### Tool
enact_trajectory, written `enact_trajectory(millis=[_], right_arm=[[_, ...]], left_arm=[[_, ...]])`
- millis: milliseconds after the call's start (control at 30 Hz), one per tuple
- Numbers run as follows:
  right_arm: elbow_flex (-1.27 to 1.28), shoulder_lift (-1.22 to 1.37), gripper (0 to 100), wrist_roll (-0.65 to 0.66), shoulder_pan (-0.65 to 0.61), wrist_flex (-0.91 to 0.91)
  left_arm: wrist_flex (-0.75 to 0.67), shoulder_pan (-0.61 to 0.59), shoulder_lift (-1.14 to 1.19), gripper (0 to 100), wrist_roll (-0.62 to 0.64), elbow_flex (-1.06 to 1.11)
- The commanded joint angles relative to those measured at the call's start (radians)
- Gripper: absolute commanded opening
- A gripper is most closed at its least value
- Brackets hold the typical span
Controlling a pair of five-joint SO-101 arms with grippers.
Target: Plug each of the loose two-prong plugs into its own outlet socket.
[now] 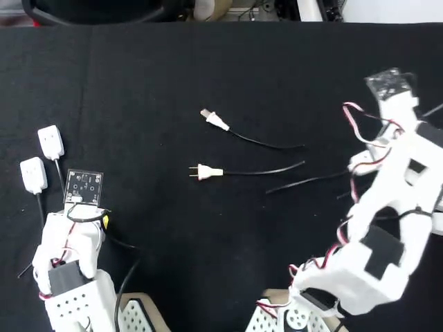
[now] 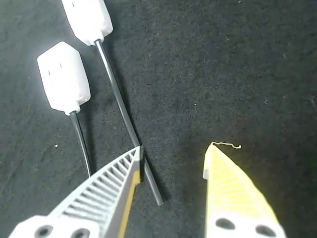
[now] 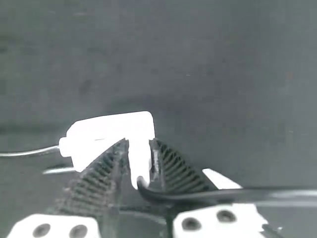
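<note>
Logging left gripper [image 2: 174, 148] released, fingers spread just beside one outlet socket [image 2: 63, 77]; second socket [image 2: 89, 20] next to the first. One fingertip [image 2: 134, 154] sits over a socket cord [image 2: 119, 99]. Two loose plugs [image 1: 214, 120] and [image 1: 205, 172] lie on the black table [image 1: 138, 83], well apart from the sockets, prongs turned toward the sockets' side. Right gripper [image 3: 139, 144], beyond the plugs from the sockets, is clenched on a white connector body [image 3: 109, 129].

Showed black over the counter [image 1: 277, 69], white on the far plug [image 1: 216, 121], near plug [image 1: 208, 172], far outlet socket [image 1: 50, 142] and near outlet socket [image 1: 32, 174], brass on the prongs [image 1: 193, 172], black on the cords [image 1: 263, 143], ribbed white and yellow on the left tool [image 2: 173, 151] fingers [image 2: 225, 178].
</note>
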Motion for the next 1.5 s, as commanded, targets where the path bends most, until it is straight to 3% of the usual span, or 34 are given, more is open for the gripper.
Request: enact_trajectory(millis=[0,300,600,767,967,1100,1300,1467], right_arm=[[-0.163,0.116,1.1,0.055,0.094,-0.072],[-0.469,0.360,2.9,0.083,0.222,-0.006],[-0.630,0.384,18.1,0.120,0.178,0.321],[-0.768,0.384,32.8,0.072,0.109,0.516],[-0.980,0.384,37.7,-0.069,-0.064,0.786],[-0.960,0.341,31.8,-0.285,-0.196,0.783],[-0.785,0.252,7.4,-0.508,-0.470,0.773],[-0.647,0.251,9.8,-0.628,-0.744,0.649]], left_arm=[[0.002,-0.001,-0.005,21,-0.006,0.018],[0.002,-0.001,-0.005,21,-0.006,0.018],[0.002,-0.001,-0.005,21,-0.006,0.018],[0.002,-0.001,-0.005,21,-0.006,0.018],[0.003,-0.001,-0.005,21,-0.006,0.018],[0.003,-0.002,-0.005,21,-0.006,0.018],[0.003,-0.007,-0.005,21,-0.006,0.018],[0.003,-0.007,-0.005,21,-0.006,0.018]])
